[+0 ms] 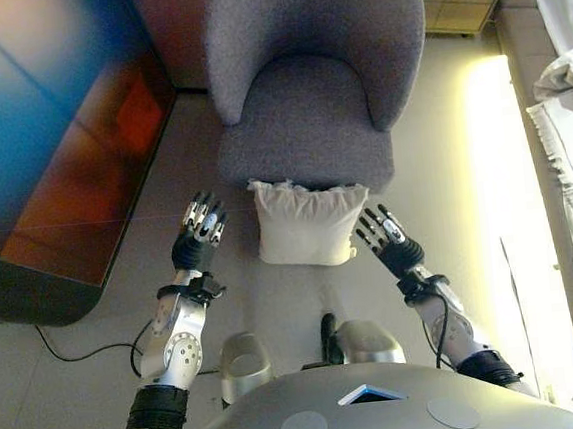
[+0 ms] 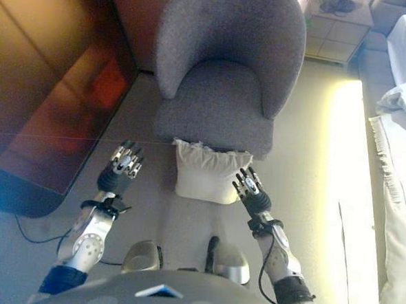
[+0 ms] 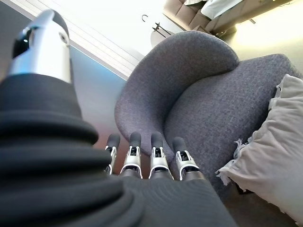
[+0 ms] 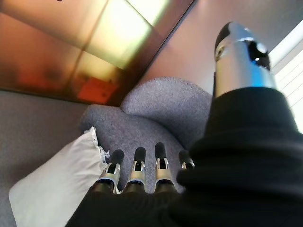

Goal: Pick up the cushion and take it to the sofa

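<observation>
Cushion (image 1: 307,223) — cream, fringed along its top edge. It stands on the floor (image 1: 244,299), leaning against the front of the grey armchair (image 1: 306,92), directly ahead of you. It is propped upright, so both of its side edges are free to be clasped; nothing lies on it.

Left hand (image 1: 198,237) — raised on the cushion's left, clearly apart from it, fingers straight and spread, holding nothing. In your left wrist view the fingertips (image 3: 135,142) point at the armchair's side and backrest, with the cushion off to one side, untouched.

Right hand (image 1: 389,238) — raised at the cushion's right edge, just beside its lower right corner, fingers likewise straight and empty. Whether it brushes the fabric cannot be told; the right wrist view shows the cushion next to the fingers, not between them.

Placement, as a judgement — you hold the two hands either side of the cushion because it looks too broad and soft for one hand; a two-sided squeeze suits it. The lift has not begun.

Dark glossy panel (image 1: 50,145) — occupies the floor's left side, near your left arm; mind it when swinging.

White bedding (image 1: 572,149) — along the right edge. The sofa is the grey upholstered seating under it.
</observation>
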Robot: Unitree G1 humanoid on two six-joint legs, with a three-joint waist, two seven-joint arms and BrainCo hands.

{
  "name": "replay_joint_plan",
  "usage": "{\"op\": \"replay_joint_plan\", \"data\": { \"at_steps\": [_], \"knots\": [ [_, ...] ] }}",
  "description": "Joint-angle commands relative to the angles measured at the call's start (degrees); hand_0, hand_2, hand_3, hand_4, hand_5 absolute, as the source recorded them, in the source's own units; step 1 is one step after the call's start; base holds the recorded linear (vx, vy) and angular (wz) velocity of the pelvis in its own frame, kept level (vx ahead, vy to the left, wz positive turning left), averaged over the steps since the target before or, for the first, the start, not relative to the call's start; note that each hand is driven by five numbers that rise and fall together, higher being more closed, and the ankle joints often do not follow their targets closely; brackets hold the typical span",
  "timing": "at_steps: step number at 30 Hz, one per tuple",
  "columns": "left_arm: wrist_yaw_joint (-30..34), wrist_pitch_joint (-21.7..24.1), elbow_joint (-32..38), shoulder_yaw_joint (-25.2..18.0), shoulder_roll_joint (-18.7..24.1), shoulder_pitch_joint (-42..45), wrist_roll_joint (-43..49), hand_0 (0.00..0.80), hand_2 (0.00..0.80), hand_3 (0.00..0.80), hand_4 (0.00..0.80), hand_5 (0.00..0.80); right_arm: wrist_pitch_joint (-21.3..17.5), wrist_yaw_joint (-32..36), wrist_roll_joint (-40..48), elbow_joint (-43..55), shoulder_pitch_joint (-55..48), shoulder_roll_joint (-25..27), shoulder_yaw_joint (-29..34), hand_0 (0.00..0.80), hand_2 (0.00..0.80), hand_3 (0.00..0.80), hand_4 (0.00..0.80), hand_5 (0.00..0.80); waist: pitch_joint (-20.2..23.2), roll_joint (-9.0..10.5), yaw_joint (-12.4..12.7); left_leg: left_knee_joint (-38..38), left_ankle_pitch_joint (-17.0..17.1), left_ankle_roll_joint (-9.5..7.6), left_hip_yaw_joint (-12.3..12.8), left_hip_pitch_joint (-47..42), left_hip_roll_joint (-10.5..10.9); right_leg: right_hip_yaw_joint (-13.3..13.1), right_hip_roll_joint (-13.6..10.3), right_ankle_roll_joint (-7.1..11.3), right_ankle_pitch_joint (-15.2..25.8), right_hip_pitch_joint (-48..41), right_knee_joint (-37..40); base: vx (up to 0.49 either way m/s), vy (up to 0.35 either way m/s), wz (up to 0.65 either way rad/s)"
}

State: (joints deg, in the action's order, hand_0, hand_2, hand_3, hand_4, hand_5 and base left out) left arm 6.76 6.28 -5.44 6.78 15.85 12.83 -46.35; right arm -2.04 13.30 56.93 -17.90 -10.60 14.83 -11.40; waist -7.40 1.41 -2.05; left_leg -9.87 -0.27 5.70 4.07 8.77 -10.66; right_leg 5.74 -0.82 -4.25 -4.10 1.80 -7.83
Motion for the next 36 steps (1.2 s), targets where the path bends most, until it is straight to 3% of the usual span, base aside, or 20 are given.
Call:
{"op": "replay_joint_plan", "data": {
  "at_steps": [1, 8, 12, 14, 16, 18, 20, 24, 27, 30, 32, 34, 36],
  "knots": [
    [1.36, 1.66, 6.09, -1.26, 1.58, 0.76, -1.16, 0.000, 0.000, 0.000, 0.000, 0.000, -1.67, 1.82, 0.20, 5.89, -0.60, 0.40, 0.70, 0.000, 0.000, 0.000, 0.000, 0.000, -0.75, -0.36, 2.18, 8.38, 10.56, 1.99, -1.33, 2.77, -1.06, -6.04, -1.98, 9.03, -2.12, -7.23, 1.80, 0.373, 0.094, -0.46],
    [2.91, 3.12, 4.41, -4.00, 2.35, 2.86, -1.37, 0.000, 0.000, 0.000, 0.000, 0.000, -0.63, 3.31, -1.18, 5.88, -2.52, -0.12, 1.62, 0.000, 0.000, 0.000, 0.000, 0.000, 0.33, -1.80, 3.54, 11.84, 11.45, 1.71, 0.11, 4.15, -0.03, -6.66, -2.01, 9.03, -6.98, -11.25, 0.98, 0.378, 0.139, -0.46],
    [2.35, 3.23, 4.47, -5.04, 3.22, 2.77, -1.11, 0.000, 0.000, 0.000, 0.000, 0.000, -0.33, 0.79, -1.01, 5.45, -1.09, -0.80, 0.73, 0.000, 0.000, 0.000, 0.000, 0.000, 0.48, -1.41, 4.78, 5.02, 8.66, 0.45, -1.57, 6.74, 2.39, -6.72, -3.83, 9.90, -8.47, -11.44, -2.01, 0.332, 0.169, -0.18],
    [3.28, 2.59, 4.78, -6.01, 3.83, 2.32, -1.60, 0.000, 0.000, 0.000, 0.000, 0.000, 0.27, 0.84, -0.50, 5.44, -0.18, -1.26, 0.37, 0.000, 0.000, 0.000, 0.000, 0.000, 1.13, -0.52, 5.71, 1.00, 6.20, -1.25, -0.26, 7.85, 3.86, -5.25, -6.49, 11.49, -6.33, -11.76, -6.36, 0.291, 0.188, -0.08],
    [4.39, 3.20, 4.79, -6.00, 4.31, 2.56, -1.01, 0.000, 0.000, 0.000, 0.000, 0.000, -0.60, 0.52, -1.25, 5.16, 0.69, -2.42, -0.37, 0.000, 0.000, 0.000, 0.000, 0.000, 2.00, -0.09, 6.77, 0.21, 3.95, -4.25, -0.01, 7.23, 6.55, -4.06, -9.72, 13.57, 0.79, -9.75, -16.41, 0.283, 0.239, -0.14],
    [7.45, 2.54, 4.26, -5.74, 4.84, 2.31, -0.42, 0.000, 0.000, 0.000, 0.000, 0.000, -1.62, -0.76, -1.32, 3.90, 1.79, -3.90, -0.95, 0.000, 0.000, 0.000, 0.000, 0.000, 2.16, -1.22, 7.02, -0.40, 1.70, -6.19, -0.29, 4.73, 7.86, -3.93, -11.26, 13.39, 7.06, -4.70, -29.23, 0.318, 0.288, -0.19],
    [9.54, 1.59, 4.22, -5.52, 5.17, 1.98, -0.45, 0.000, 0.000, 0.000, 0.000, 0.000, -1.72, -1.35, -1.53, 3.17, 2.75, -4.58, -1.50, 0.000, 0.000, 0.000, 0.000, 0.000, 1.81, -2.04, 6.86, -0.73, 0.27, -6.86, -0.56, 2.41, 8.24, -3.46, -12.11, 12.62, 8.35, -0.58, -35.29, 0.294, 0.212, -0.04],
    [11.46, 0.93, 5.37, -6.07, 6.16, 1.82, -1.66, 0.000, 0.000, 0.000, 0.000, 0.000, -1.95, 0.61, -2.37, 2.15, 2.63, -4.99, -1.71, 0.000, 0.000, 0.000, 0.000, 0.000, 0.29, -1.20, 6.14, -1.72, -2.28, -5.84, 0.55, -1.87, 9.43, 1.98, -17.10, 11.88, 8.86, 2.55, -22.88, 0.268, -0.014, -0.18],
    [11.54, 1.52, 5.42, -6.84, 6.63, 2.16, -3.60, 0.000, 0.000, 0.000, 0.000, 0.000, -1.35, 0.68, -2.29, 3.56, 2.21, -4.49, -1.62, 0.000, 0.000, 0.000, 0.000, 0.000, -0.95, -0.08, 5.06, -2.85, -4.61, -4.59, 1.28, -3.76, 9.29, 2.97, -18.85, 12.47, 10.01, 3.50, -12.31, 0.202, -0.175, -0.29],
    [12.42, 3.40, 5.01, -6.85, 7.27, 2.79, -4.49, 0.000, 0.000, 0.000, 0.000, 0.000, 0.10, 0.90, -1.89, 4.44, 3.18, -3.57, -1.67, 0.000, 0.000, 0.000, 0.000, 0.000, -2.01, 2.39, 3.28, -5.23, -9.30, -2.96, 1.93, -5.32, 8.82, 1.76, -20.91, 15.81, 15.78, 6.22, 1.48, 0.265, -0.283, -0.22],
    [12.84, 3.82, 5.10, -6.92, 7.35, 3.48, -4.77, 0.000, 0.000, 0.000, 0.000, 0.000, 0.94, 1.11, -1.60, 3.84, 4.20, -3.33, -1.38, 0.000, 0.000, 0.000, 0.000, 0.000, -2.09, 2.72, 2.73, -5.72, -11.16, -2.50, 1.23, -6.54, 8.15, -0.12, -20.76, 17.07, 17.99, 7.23, 4.68, 0.325, -0.212, -0.14],
    [13.55, 3.99, 5.05, -7.40, 7.00, 4.59, -4.70, 0.000, 0.000, 0.000, 0.000, 0.000, 1.94, 1.21, -1.70, 2.94, 5.33, -3.58, -0.90, 0.000, 0.000, 0.000, 0.000, 0.000, -1.69, 2.92, 2.65, -5.93, -12.33, -1.97, 0.24, -7.96, 7.18, -1.78, -20.41, 17.81, 18.30, 7.34, 5.14, 0.330, -0.183, 0.18],
    [14.45, 3.40, 5.35, -7.67, 6.60, 5.37, -3.85, 0.000, 0.000, 0.000, 0.000, 0.000, 2.83, 1.19, -1.51, 2.63, 6.07, -3.63, -0.51, 0.000, 0.000, 0.000, 0.000, 0.000, -0.84, 2.93, 2.69, -6.19, -12.75, -1.39, -0.86, -8.62, 5.84, -3.20, -19.25, 18.11, 15.92, 6.78, 4.02, 0.318, -0.182, 0.41]
  ]
}}
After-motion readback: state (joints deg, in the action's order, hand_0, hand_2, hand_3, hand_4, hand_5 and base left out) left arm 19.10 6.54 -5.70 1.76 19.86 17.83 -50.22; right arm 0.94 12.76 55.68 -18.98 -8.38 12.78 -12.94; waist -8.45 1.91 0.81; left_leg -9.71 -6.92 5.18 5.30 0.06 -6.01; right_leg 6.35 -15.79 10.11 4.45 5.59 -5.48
